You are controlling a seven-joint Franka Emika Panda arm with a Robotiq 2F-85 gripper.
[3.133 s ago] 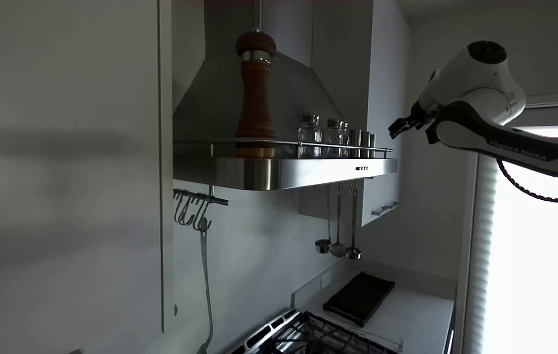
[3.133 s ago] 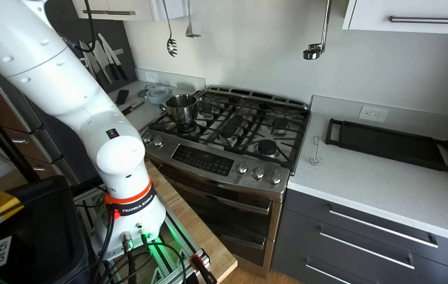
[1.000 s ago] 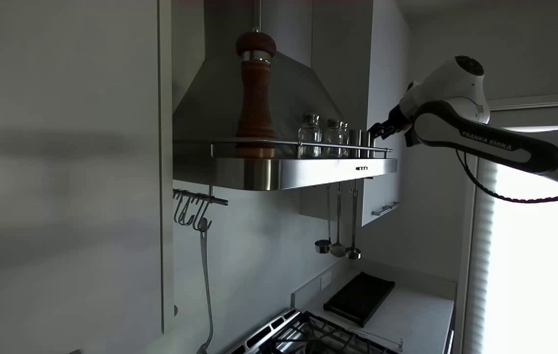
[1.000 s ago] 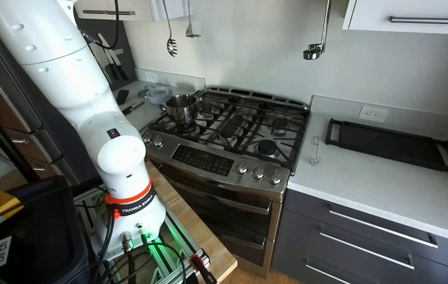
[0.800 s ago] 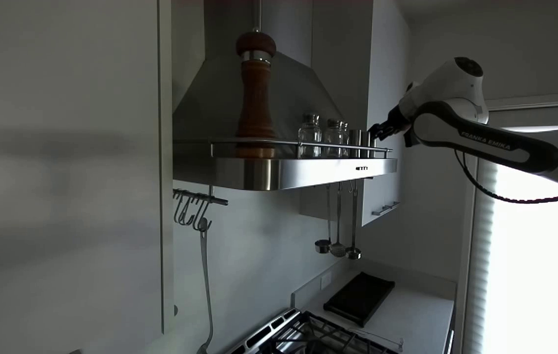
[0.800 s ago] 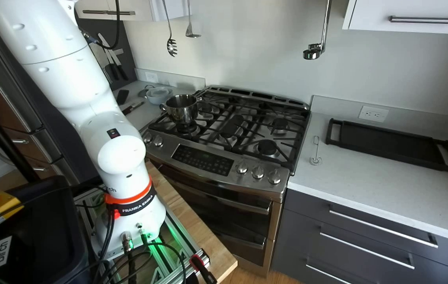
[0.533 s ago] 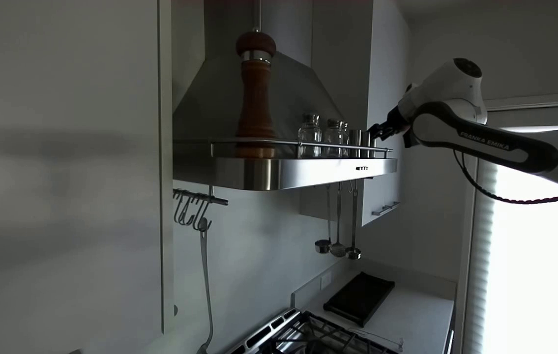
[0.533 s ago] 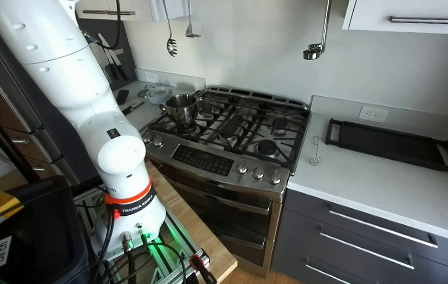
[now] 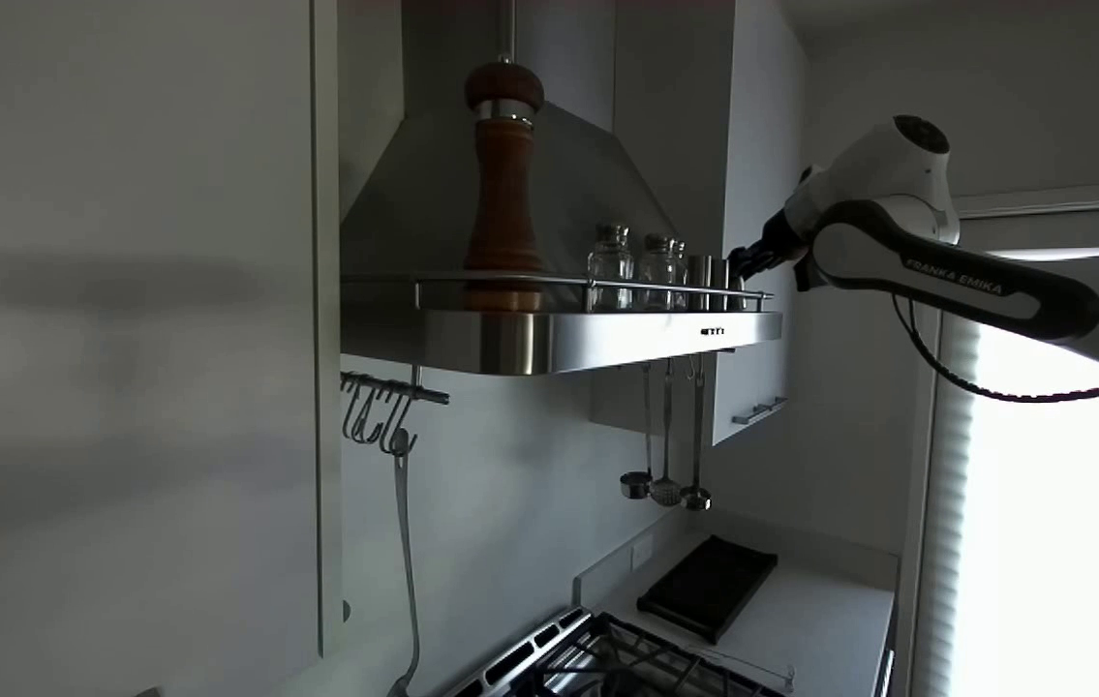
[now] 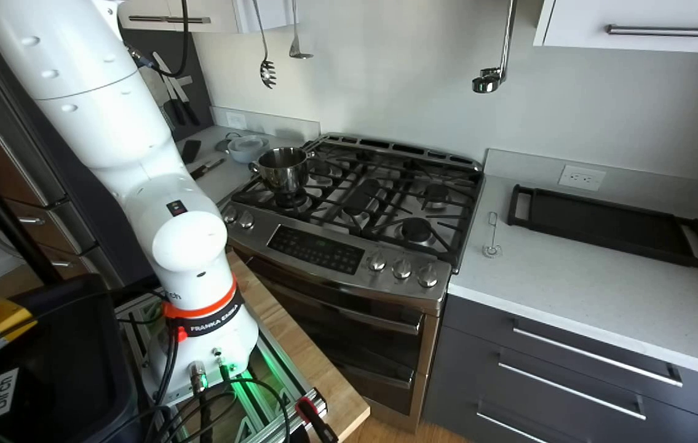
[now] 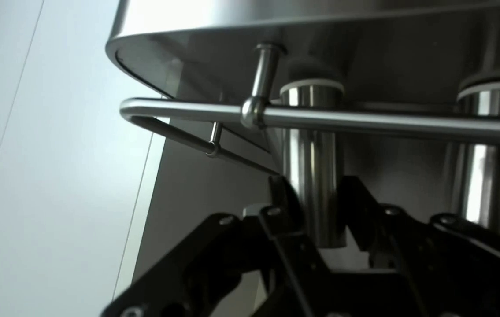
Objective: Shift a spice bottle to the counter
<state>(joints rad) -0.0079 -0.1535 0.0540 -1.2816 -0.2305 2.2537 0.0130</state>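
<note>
Snugly, the black claw (image 11: 315, 200) pinches a shiny spice bottle (image 11: 313, 160), closed in on it from both sides. The bottle is up on the hood shelf (image 9: 656, 336), and a thin metal rail (image 11: 386, 124) stands in the way, crossing in front. Another shiny bottle (image 11: 494, 180) stands near, then glass jars (image 9: 611, 264) and a wooden mill (image 9: 504, 184). The counter (image 10: 601, 295) is well below.

Glare whites out the window (image 9: 1062, 542) in an exterior view I monitor remotely, leaving the range hood (image 9: 575, 213) in gloom. In an exterior view, soft light brightens the counter (image 10: 576, 301). In my wrist view, the gripper (image 11: 316, 198) looms dark and slightly blurred, highlights streaking the spice bottle (image 11: 311, 158).
</note>
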